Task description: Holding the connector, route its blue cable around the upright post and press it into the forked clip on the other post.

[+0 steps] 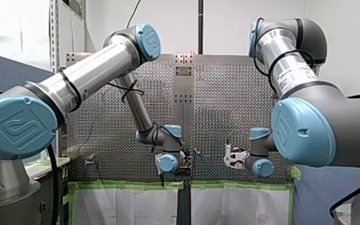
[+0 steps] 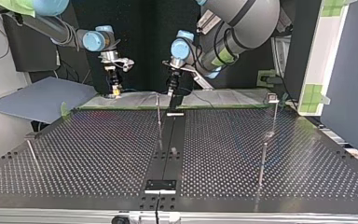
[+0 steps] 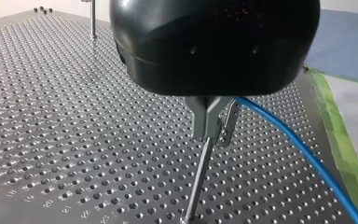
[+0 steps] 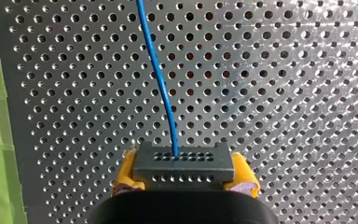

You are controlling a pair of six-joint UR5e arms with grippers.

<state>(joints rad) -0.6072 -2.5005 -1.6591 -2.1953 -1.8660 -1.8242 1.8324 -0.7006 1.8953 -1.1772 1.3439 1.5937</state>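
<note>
Connector sits clenched in right hand, its single blue cable pinched by left hand.

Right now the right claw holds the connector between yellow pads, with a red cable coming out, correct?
No: the cable is blue, not red. The right wrist view shows it leaving the connector held between the right claw's yellow pads.

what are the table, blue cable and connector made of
The table: probably bare metal, dull grey sheen around drilled holes. The blue cable: likely plastic-jacketed, smooth, glossy, curving freely. The connector: seemingly moulded dark plastic, matte, with rows of small pin holes.
</note>
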